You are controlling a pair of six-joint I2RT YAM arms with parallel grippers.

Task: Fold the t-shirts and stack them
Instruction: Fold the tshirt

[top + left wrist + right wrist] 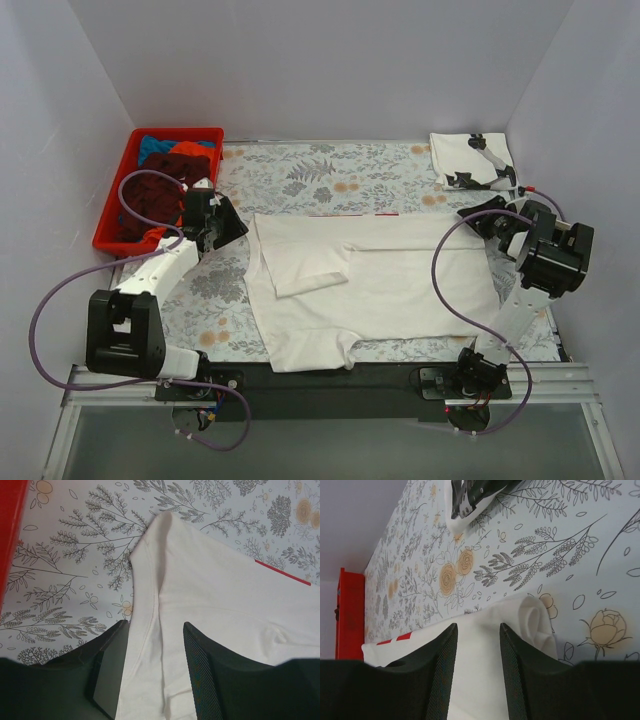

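Note:
A white t-shirt (pixel 400 280) lies flat in the middle of the floral table cover, one sleeve folded in, with a thin red strip of print (pixel 355 213) showing at its far edge. My left gripper (pixel 228 228) is at the shirt's far left corner. In the left wrist view it (pixel 155 630) is open, its jaws standing either side of the hemmed edge (pixel 150 605). My right gripper (pixel 478 222) is at the far right corner. It (pixel 478 630) is open over the cloth, beside a rolled-up corner (pixel 537 622).
A red crate (pixel 178 131) at the back left holds maroon, orange and blue t-shirts (pixel 165 175). A folded white t-shirt with black print (pixel 470 160) lies at the back right corner. White walls close in three sides.

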